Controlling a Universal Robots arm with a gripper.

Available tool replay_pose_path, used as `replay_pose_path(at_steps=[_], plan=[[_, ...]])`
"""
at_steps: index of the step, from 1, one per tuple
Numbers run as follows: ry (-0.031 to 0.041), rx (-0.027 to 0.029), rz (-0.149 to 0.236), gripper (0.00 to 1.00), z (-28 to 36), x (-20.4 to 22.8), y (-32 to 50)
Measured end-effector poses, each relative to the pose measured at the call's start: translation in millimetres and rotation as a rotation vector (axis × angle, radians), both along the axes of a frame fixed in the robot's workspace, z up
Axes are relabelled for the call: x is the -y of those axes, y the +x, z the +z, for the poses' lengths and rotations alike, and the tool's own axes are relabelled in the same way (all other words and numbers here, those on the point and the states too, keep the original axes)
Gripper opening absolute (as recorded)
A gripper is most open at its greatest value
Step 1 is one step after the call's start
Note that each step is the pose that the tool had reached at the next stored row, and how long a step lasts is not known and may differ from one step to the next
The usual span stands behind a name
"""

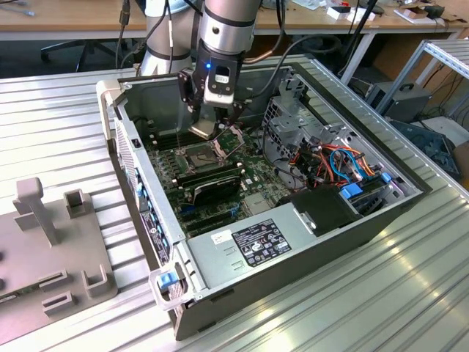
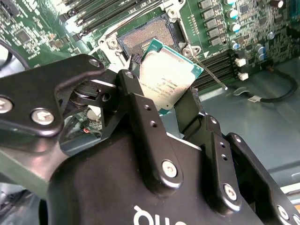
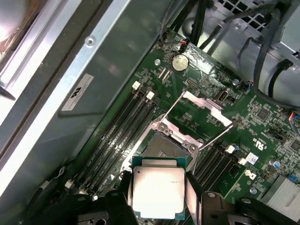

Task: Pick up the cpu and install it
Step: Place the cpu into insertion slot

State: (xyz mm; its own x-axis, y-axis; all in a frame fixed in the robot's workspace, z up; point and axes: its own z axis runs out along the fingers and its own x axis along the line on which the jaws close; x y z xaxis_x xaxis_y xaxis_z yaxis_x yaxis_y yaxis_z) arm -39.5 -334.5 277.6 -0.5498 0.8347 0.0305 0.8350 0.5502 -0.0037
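The cpu [image 2: 168, 79] is a thin square chip with a dull silvery face and a green edge. My gripper [image 2: 164, 101] is shut on it, one black finger [image 2: 136, 96] on each of two opposite edges. In the first wrist view the cpu [image 3: 158, 190] hangs tilted just above the open dark socket [image 3: 161, 147], whose metal frame [image 3: 206, 105] is swung up. In the exterior view the gripper [image 1: 207, 125] hovers inside the computer case over the socket [image 1: 201, 154] on the green motherboard [image 1: 253, 176].
A long black card [image 1: 209, 185] lies just in front of the socket. The power supply [image 1: 256, 242] fills the case's near side, with orange and blue cables [image 1: 330, 161] on the exterior view's right. Memory slots [image 3: 122, 131] flank the socket. A grey fixture [image 1: 51, 242] stands outside the case.
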Motion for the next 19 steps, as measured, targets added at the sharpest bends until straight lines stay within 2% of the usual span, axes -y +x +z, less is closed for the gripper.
replay_pose_path(at_steps=[4,15,18,19], plan=[[0.0,0.0,-0.016,0.55,0.0,0.0,0.0],[0.0,0.0001,-0.018,0.55,0.0,0.0,0.0],[0.0,0.0,-0.058,0.55,-0.2,0.0,0.0],[-0.0001,0.0,-0.081,0.55,-0.3,0.0,0.0]])
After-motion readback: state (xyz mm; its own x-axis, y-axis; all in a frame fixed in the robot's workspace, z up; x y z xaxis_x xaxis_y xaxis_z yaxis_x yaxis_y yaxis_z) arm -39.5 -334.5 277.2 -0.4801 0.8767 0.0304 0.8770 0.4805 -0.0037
